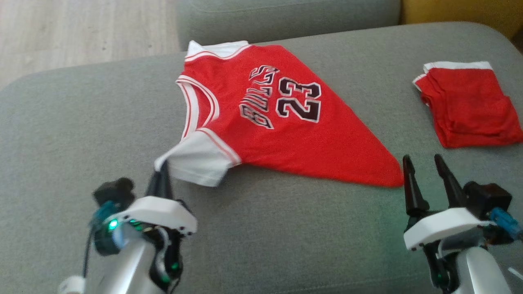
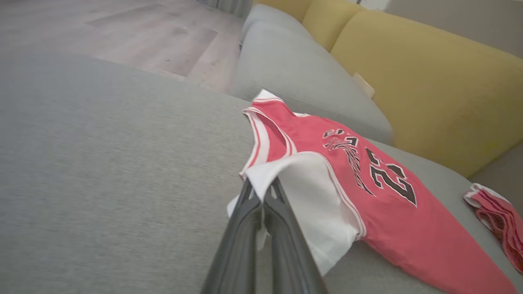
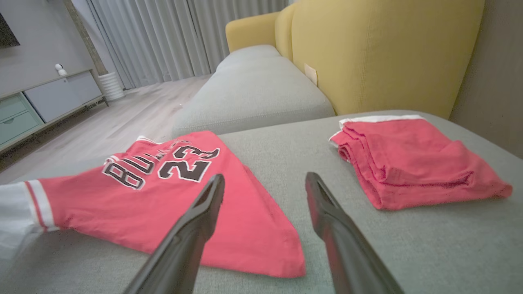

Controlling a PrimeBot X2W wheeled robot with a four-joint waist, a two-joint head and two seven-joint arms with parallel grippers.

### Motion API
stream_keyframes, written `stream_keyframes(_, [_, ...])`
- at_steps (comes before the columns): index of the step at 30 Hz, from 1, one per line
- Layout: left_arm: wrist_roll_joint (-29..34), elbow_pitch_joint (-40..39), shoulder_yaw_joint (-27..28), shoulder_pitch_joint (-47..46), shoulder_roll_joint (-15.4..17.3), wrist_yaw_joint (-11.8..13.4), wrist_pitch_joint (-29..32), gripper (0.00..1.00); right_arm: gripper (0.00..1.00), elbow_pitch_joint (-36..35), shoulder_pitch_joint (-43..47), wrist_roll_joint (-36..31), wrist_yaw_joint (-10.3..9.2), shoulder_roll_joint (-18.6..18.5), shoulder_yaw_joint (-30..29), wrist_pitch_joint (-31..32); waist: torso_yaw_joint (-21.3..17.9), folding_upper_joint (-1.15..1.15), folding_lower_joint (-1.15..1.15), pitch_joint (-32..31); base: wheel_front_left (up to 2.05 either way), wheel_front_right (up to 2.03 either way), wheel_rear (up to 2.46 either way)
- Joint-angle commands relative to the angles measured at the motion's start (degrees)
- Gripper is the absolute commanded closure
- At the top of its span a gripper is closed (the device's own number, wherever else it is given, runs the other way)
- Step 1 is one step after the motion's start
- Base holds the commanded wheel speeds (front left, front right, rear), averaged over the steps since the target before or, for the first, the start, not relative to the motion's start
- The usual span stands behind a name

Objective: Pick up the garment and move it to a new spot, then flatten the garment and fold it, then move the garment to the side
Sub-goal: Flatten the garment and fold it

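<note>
Nearest the camera, the left gripper [image 1: 162,168] pinched the white sleeve [image 1: 200,159] of the red jersey [image 1: 282,122] between fingers pressed tight together, the cloth drawn to a point at their tips. The right gripper [image 1: 422,162] stood with its fingers spread wide and empty, just beside the jersey's pointed hem corner [image 1: 392,177]. The jersey lay askew in the middle of the grey cushion [image 1: 73,130], number up. A clean pick-up likely called for the right gripper to take that hem corner too, so the cloth would rise taut rather than drag bunched from one sleeve. Farther right lay a folded red garment [image 1: 470,106], best kept clear of; beyond the cushion, a wooden floor [image 1: 81,32].
</note>
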Motion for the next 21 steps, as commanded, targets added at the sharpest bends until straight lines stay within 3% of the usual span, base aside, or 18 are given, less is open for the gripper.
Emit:
stream_keyframes(1, [1.69, -3.71, 3.99, -0.29, 1.04, 0.81, -0.74, 1.00, 0.00, -1.09, -0.42, 0.35, -0.05, -0.15, 1.00, 0.42, 1.13, 0.00, 0.00, -0.80, 0.00, 0.00, 0.00])
stream_keyframes(7, [6.47, -8.78, 9.33, 3.78, 0.35, 0.46, -0.75, 1.00, 0.00, 2.60, 0.52, 0.96, -0.05, -0.14, -0.11, 2.04, 3.02, 0.00, 0.00, -1.54, 0.00, 0.00, 0.00])
stream_keyframes(21, [9.31, -7.60, 8.82, 6.15, -1.29, -3.22, -0.76, 1.00, 0.00, 14.54, -1.49, 9.68, -0.05, -0.14, 5.79, 3.58, 4.26, 0.00, 0.00, -1.29, 0.00, 0.00, 0.00])
